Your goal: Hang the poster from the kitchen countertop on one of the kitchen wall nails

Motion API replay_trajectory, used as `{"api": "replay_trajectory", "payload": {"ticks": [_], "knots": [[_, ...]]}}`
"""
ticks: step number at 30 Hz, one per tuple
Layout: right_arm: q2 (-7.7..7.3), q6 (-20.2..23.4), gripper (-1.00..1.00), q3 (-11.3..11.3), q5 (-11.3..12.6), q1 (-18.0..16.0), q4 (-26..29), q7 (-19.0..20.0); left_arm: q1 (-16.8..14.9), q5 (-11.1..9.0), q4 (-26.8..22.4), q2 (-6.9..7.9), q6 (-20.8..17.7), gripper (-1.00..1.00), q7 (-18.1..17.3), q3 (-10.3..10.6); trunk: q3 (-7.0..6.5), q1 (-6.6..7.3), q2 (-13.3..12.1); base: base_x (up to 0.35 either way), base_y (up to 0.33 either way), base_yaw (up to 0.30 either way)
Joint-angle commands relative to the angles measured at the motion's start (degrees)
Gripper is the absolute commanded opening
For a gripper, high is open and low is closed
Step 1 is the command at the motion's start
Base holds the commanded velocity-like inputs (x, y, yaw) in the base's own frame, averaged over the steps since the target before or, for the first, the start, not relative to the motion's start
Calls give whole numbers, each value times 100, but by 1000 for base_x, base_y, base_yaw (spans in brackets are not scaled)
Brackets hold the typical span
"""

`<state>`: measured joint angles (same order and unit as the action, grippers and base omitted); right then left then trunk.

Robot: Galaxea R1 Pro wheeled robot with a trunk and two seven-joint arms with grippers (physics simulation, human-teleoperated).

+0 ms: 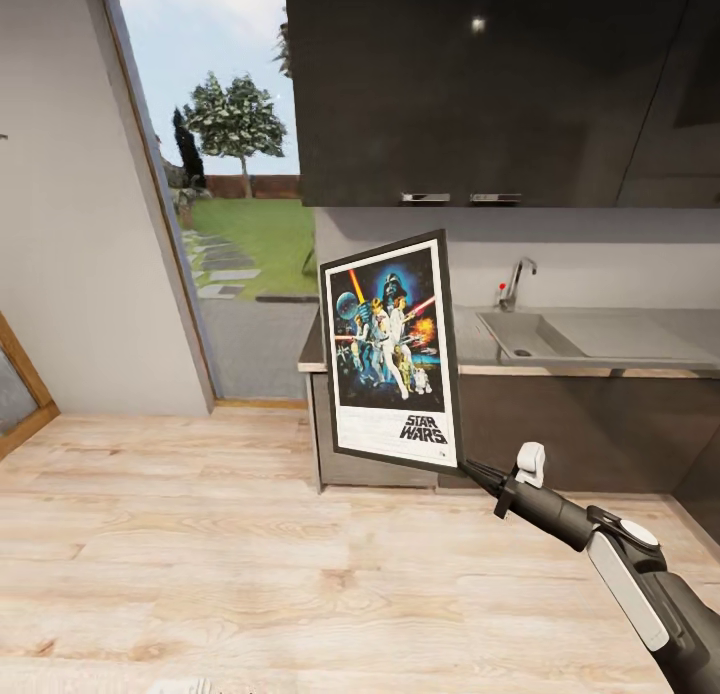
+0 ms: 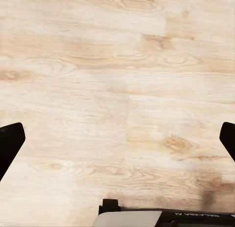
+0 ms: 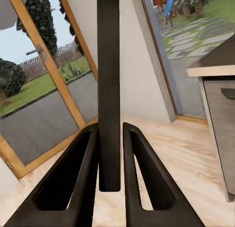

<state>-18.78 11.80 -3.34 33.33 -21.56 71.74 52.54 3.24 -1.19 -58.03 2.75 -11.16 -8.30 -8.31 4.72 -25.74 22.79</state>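
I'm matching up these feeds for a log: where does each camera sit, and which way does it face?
Head view: on the robot's head, facing the kitchen countertop and window; the right arm shows, its right end effector pinching the poster by a lower corner.
Left wrist view: on the left arm, facing down at the wooden floor; the left end effector has its dark fingertips at the picture's edges, wide apart.
Right wrist view: on the right arm, looking along the fingers clamping the poster's frame edge-on, a glass door beyond.
Shared: head and right wrist views both show the poster.

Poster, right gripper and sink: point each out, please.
poster (image 1: 392, 346), head view, on the figure artwork.
right gripper (image 1: 472, 467), head view, at the fingertips pinching the poster's lower corner.
sink (image 1: 528, 335), head view, on the basin floor.
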Motion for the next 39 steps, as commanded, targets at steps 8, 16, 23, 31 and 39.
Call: {"api": "replay_trajectory", "payload": {"ticks": [8, 16, 23, 31, 39], "knots": [[-9, 63, -100, -193, 70, -6, -2, 22, 1, -13, -15, -2, -36, 100, -31, -21, 12, -4, 12, 0, 141, 283], [-11, 65, -100, -242, 69, -6, -4, 20, 1, -8, -15, -2, -35, 100, -31, -22, 12, -4, 12, 0, 277, 161], [-10, 67, -100, -250, 68, -6, -8, 19, 1, -5, -15, -2, -35, 100, -31, -22, 12, -4, 12, 0, 290, 13], [-10, 65, -100, -254, 68, -6, -18, 19, 1, -7, -15, -2, -35, 100, -31, -22, 12, -4, 12, 0, 291, 1], [-3, 60, -100, -275, 70, -6, -39, 14, 1, -9, -14, -2, -35, 100, -31, -22, 12, -4, 12, 34, 291, 0]]}}
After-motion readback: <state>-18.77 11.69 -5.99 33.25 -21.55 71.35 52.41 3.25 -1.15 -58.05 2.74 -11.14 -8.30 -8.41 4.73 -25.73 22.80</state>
